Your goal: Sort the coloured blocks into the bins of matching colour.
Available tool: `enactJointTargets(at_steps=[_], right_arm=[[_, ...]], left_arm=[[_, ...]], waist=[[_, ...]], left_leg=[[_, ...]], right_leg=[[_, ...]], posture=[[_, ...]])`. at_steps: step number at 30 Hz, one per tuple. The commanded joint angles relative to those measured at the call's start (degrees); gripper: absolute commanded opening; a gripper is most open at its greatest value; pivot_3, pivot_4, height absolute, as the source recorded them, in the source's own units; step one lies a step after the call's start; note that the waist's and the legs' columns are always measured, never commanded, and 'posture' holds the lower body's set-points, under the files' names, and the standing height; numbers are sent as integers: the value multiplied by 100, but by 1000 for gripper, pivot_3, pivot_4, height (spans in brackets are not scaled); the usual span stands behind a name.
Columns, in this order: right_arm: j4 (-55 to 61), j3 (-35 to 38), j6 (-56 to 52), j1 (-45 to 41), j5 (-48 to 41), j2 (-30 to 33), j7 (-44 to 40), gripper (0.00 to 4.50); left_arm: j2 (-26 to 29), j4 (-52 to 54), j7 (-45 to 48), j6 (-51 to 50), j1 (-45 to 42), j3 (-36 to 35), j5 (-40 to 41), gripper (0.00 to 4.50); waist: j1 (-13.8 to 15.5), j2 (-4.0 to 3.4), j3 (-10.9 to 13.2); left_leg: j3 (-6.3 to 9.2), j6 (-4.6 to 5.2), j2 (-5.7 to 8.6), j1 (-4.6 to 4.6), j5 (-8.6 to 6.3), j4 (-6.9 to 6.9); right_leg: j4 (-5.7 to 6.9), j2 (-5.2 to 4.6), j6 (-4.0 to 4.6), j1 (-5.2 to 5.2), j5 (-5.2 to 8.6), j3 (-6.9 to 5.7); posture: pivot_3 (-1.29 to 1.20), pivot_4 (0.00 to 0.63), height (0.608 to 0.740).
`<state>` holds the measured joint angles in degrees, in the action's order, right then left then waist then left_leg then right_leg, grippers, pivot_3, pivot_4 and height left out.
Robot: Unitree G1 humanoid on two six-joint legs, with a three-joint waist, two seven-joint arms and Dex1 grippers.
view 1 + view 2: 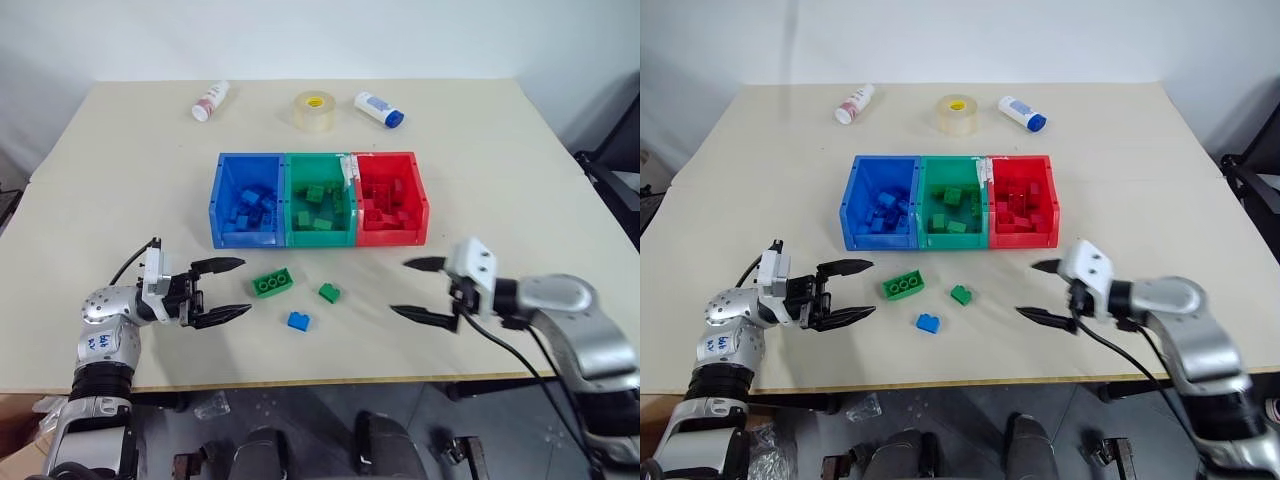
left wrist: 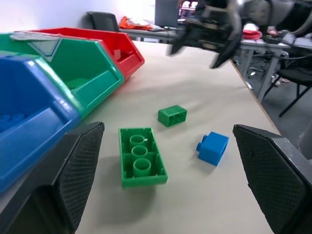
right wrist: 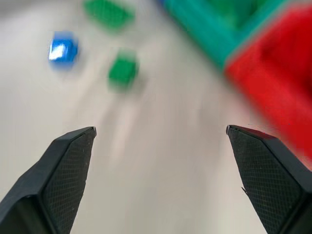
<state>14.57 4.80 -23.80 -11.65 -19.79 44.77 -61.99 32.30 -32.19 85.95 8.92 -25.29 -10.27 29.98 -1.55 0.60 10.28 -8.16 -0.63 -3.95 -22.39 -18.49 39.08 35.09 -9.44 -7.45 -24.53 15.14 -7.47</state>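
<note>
Three joined bins (image 1: pixel 318 200): one blue, one green, one red. Three loose bricks on the table (image 1: pixel 520 180): long green brick (image 1: pixel 272 283), small green brick (image 1: pixel 329 292), small blue brick (image 1: pixel 298 321). Two white bottles (image 1: pixel 210 101). One tape roll (image 1: pixel 314 109). Bricks inside the bins too heaped to count.

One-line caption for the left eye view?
Both open end effectors, left and right, flank three loose bricks before the bins.

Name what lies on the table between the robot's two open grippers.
Between the left gripper and the right gripper, the left eye view shows three loose bricks: the long green brick, the small green brick and the blue brick.
</note>
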Motion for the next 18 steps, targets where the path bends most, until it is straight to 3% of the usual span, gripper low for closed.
enactJointTargets(at_steps=[1, 7, 14, 18], right_arm=[[435, 526, -96, 306, -265, 288, 2, 4481], [608, 213, -327, 136, -260, 190, 282, 4481], [109, -1358, -586, -1076, 301, -1030, 1021, 4481], [-401, -1847, -505, -1481, 591, -1577, 1234, 4481]], left_arm=[[61, -54, 291, 94, -92, -28, -4, 4500], [59, -182, 341, 123, -206, 20, -39, 4500], [-12, 106, 259, 88, -80, 58, -1, 4500], [-26, 377, 196, 27, 93, 45, 51, 4500]], waist=[[-6, 1, 0], [-7, 1, 0], [-10, 3, -1], [6, 3, -1]], left_leg=[[0, 0, 0, 1, 0, 1], [-2, 1, -1, 7, 0, 1], [-1, 1, -2, 4, 0, 2], [-2, 3, -1, -1, -2, 3]], right_leg=[[-1, 0, 0, 2, 0, 0], [2, 0, 0, 3, 0, 2], [7, 0, 1, -1, 0, 1], [2, 0, -1, -1, -2, 0]], posture=[[0, 150, 740], [0, 150, 740], [0, 150, 740], [0, 150, 740]])
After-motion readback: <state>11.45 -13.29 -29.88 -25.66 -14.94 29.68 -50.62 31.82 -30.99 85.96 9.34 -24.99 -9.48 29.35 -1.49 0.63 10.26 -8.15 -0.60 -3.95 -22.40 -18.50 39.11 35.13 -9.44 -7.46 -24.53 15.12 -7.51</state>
